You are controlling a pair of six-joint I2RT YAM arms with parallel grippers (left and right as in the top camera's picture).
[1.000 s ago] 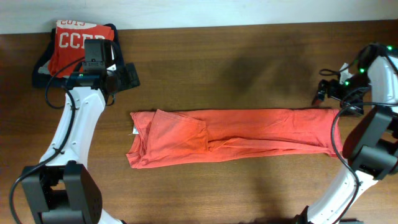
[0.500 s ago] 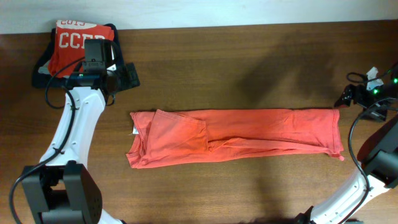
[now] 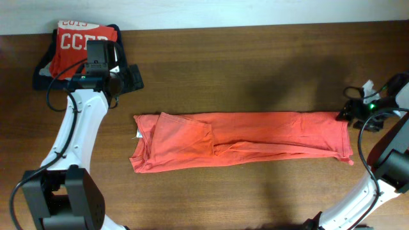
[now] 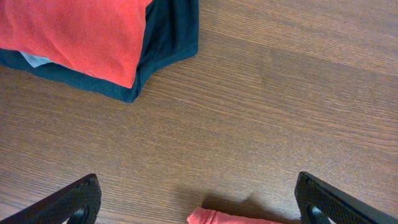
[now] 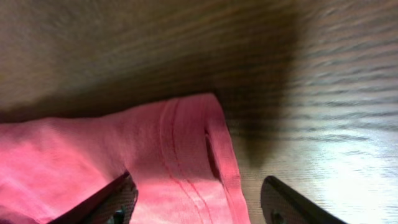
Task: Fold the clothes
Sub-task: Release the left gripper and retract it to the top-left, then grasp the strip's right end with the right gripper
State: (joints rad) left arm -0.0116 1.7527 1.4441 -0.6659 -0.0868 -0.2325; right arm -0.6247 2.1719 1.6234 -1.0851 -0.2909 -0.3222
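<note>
Now your right gripper (image 5: 199, 205), jaws spread, straddles the shirt (image 5: 124, 158) corner; close shallow and a layer may slip free. Your left gripper (image 4: 199, 202) gapes wide.

A robotics lab bench: the left arm (image 3: 80, 128) and right arm (image 3: 390, 147), white and black with loose cables (image 3: 358, 144), stand at a plain wooden tabletop (image 3: 243, 70) against a pale wall (image 3: 255, 13), with a shirt (image 3: 255, 137) folded into a long strip between them.
</note>
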